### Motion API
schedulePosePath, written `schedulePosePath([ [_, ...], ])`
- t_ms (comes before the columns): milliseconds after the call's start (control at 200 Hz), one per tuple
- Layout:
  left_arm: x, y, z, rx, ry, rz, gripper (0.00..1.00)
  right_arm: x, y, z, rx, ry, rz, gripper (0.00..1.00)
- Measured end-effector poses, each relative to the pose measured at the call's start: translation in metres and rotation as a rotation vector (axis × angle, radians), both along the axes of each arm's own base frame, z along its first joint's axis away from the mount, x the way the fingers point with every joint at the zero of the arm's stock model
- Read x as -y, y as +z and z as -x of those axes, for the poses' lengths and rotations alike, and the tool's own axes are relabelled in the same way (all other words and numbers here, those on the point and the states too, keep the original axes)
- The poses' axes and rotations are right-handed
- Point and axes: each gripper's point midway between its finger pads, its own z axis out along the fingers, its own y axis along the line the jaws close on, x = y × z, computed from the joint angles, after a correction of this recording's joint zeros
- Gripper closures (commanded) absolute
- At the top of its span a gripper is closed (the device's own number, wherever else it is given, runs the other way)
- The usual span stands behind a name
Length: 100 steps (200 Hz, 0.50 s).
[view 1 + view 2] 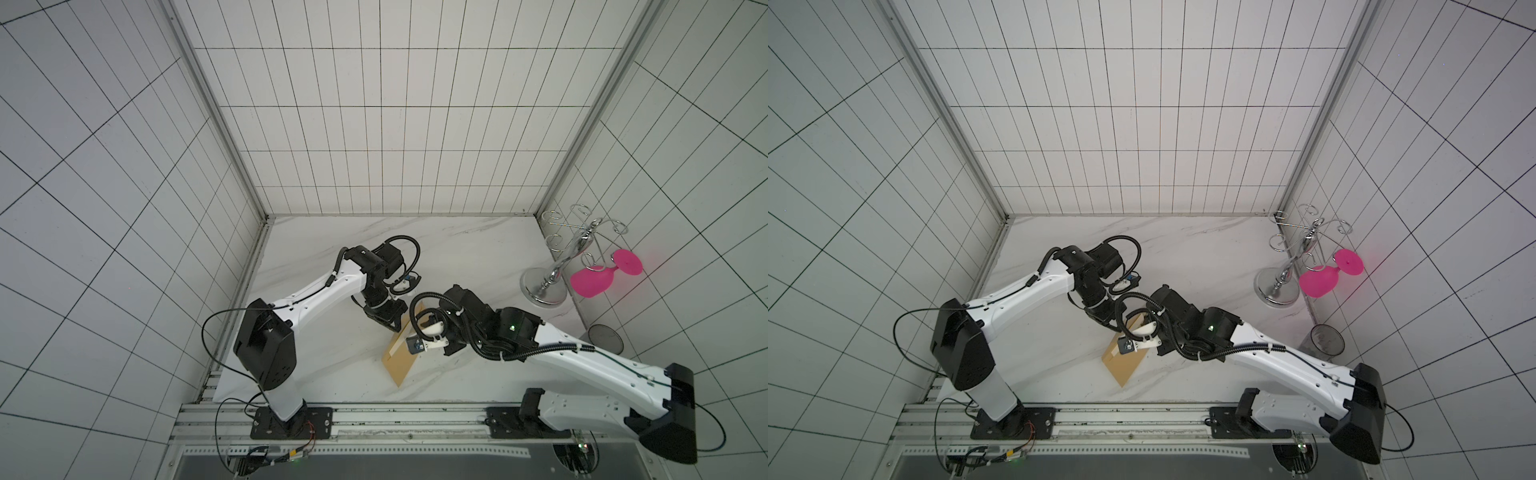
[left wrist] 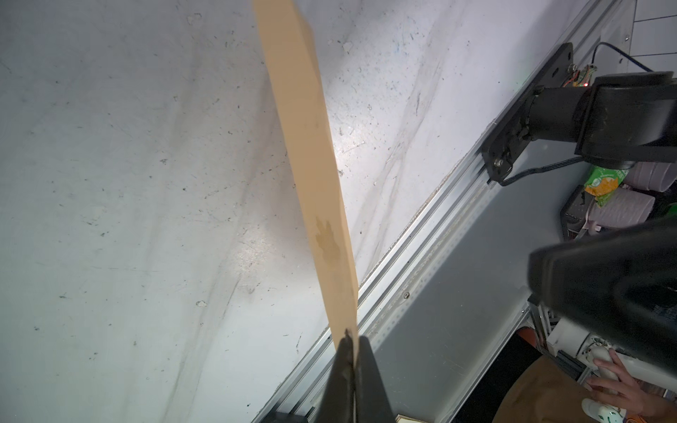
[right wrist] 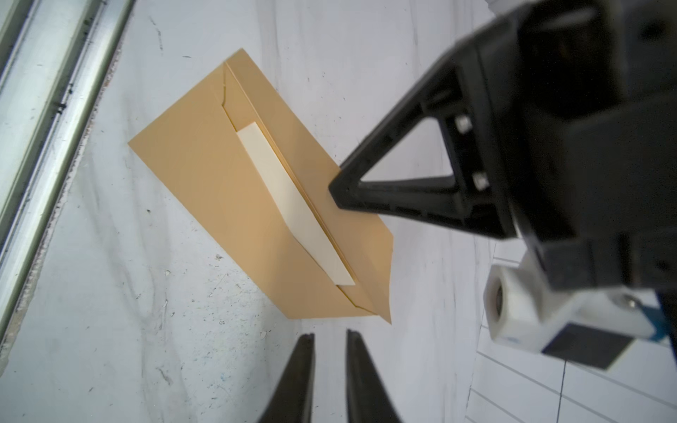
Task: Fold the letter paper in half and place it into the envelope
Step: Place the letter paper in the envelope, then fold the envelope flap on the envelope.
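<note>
Below frame centre, my left gripper [image 1: 392,327] clamped the envelope [image 1: 400,363] by its flap, letter paper [image 3: 289,205] tucked inside; my right gripper [image 3: 329,340] hung slightly parted, empty.

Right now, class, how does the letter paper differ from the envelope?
The letter paper is pale cream; the envelope is darker tan. Only a narrow strip of the letter paper shows, tucked in the envelope's mouth; the envelope is larger, its flap pinched by the left gripper. Both are thin paper.
</note>
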Motion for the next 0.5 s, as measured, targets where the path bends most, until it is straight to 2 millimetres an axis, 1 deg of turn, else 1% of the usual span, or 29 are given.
schedulePosePath([
  [105,-0.004,-0.006,-0.01,0.029,0.031,-0.039,1.0,0.017,-0.005,-0.019,-0.078,-0.214,-0.058,1.0],
  [205,-0.006,-0.014,-0.022,0.062,0.07,-0.078,1.0,0.034,-0.009,-0.044,-0.169,-0.514,-0.158,1.0],
  [245,-0.006,-0.018,-0.027,0.076,0.087,-0.093,1.0,0.041,-0.015,-0.054,-0.213,-0.636,-0.189,1.0],
  [310,-0.006,-0.023,-0.035,0.096,0.114,-0.112,1.0,0.05,-0.034,-0.065,-0.303,-0.808,-0.207,1.0],
  [375,-0.006,-0.03,-0.043,0.114,0.14,-0.133,1.0,0.055,-0.063,-0.069,-0.412,-0.945,-0.18,1.0],
  [450,-0.006,-0.037,-0.051,0.131,0.166,-0.158,1.0,0.056,-0.101,-0.065,-0.559,-1.067,-0.127,1.0],
  [500,-0.006,-0.041,-0.054,0.138,0.178,-0.173,1.0,0.055,-0.121,-0.061,-0.643,-1.13,-0.101,1.0],
])
